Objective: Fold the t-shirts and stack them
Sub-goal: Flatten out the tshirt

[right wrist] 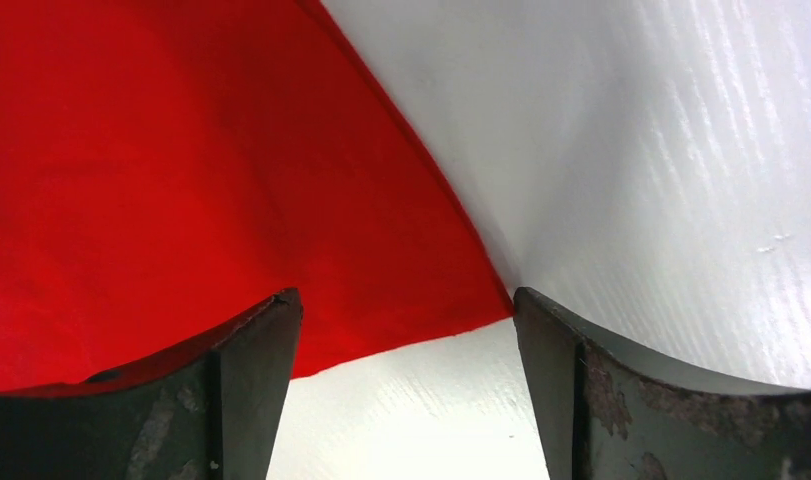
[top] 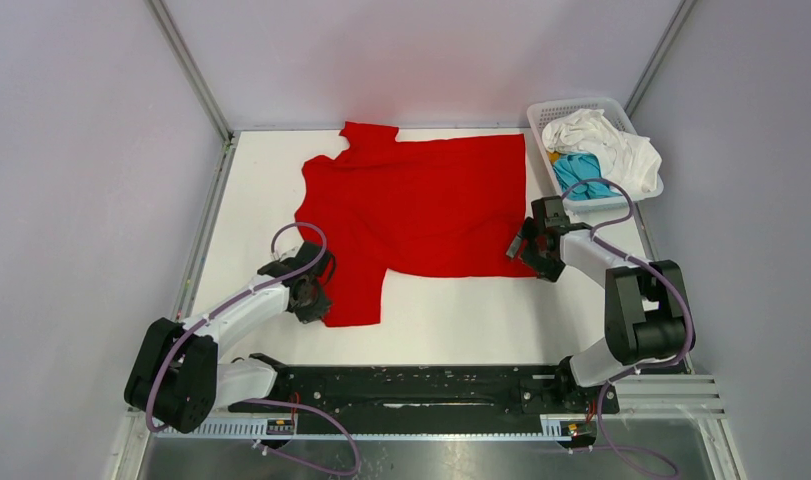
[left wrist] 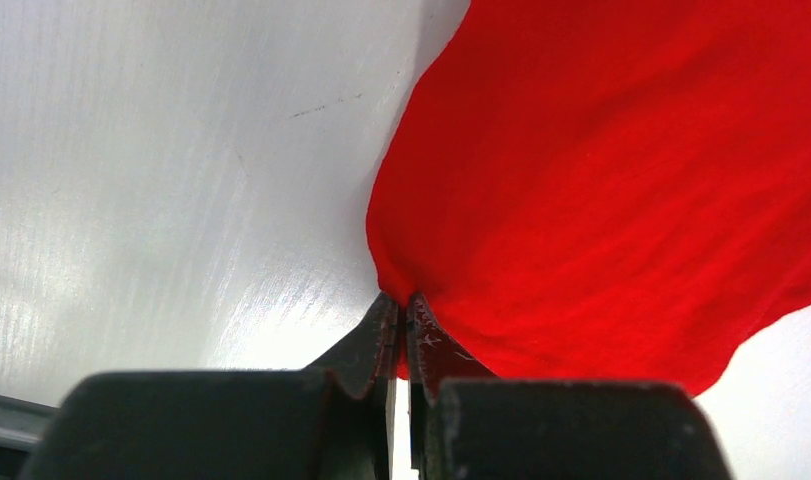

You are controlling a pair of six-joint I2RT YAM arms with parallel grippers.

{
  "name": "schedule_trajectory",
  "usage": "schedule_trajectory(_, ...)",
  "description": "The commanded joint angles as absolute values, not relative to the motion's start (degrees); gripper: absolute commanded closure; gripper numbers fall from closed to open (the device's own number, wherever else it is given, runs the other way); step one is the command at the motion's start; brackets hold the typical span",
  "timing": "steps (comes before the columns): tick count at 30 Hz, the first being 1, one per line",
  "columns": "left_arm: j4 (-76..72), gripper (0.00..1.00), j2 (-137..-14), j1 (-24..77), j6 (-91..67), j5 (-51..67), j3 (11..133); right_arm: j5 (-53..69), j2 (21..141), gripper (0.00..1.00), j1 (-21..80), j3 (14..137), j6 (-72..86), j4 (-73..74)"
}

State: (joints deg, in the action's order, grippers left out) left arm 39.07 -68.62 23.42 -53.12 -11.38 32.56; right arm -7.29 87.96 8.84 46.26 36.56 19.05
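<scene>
**Black rail nearest, red shirt beyond, a gripper at each near corner**

Nearest of all, a black rail [top: 411, 385] across the near edge of the white table [top: 451, 325], with both arm bases bolted to it, left and right.

Just beyond, at centre and reaching to the far edge: the red t-shirt [top: 421, 205], spread mostly flat and lying sideways, collar at the far left, straight hem on the right just beside the basket [top: 577, 103]. One flap of red running nearer than the rest, at the near left.

At that near-left flap, the left gripper [top: 311, 300]. Seen from its own wrist [left wrist: 403, 310]: closed tight, tips together on a bunched pinch of the red cloth [left wrist: 601, 180], the fabric fanning out to the right from the pinch, bare table to the left.

At the near-right corner of the shirt, the right gripper [top: 526, 250]. Seen from its own wrist [right wrist: 408, 300]: spread wide, gripping nothing, straddling the pointed corner of the red cloth [right wrist: 181, 150]; one side over red, the other over bare white table. Whether touching the table, impossible to tell.

At the far right corner, the white lattice basket, holding a crumpled white t-shirt [top: 606, 140] heaped on top and spilling toward the right rim, and a teal-blue t-shirt [top: 579, 172] tucked under it at the near end. Both unfolded.
</scene>
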Motion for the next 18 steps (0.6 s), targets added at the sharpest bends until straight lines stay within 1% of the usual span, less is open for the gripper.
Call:
schedule_trajectory(1,39.6,1.0,-66.9,23.6,-52.8,-13.6,34.6,-4.5,89.2,0.16,8.7,47.8,38.8,16.6)
schedule_trajectory(9,40.4,1.0,-65.9,23.6,-52.9,-14.3,35.2,-4.5,91.1,0.25,10.1,50.0,38.5,16.6)
schedule_trajectory(12,40.8,1.0,-65.6,23.5,-52.8,-14.6,35.6,-4.8,90.9,0.32,10.3,49.7,38.6,16.7)
schedule_trajectory(16,41.0,1.0,-65.2,23.5,-52.9,-15.1,35.8,-5.2,90.9,0.51,10.8,49.8,38.2,16.8)
schedule_trajectory(18,40.9,1.0,-65.0,23.6,-53.1,-15.2,35.9,-5.4,90.9,0.63,11.0,49.9,38.1,17.1)
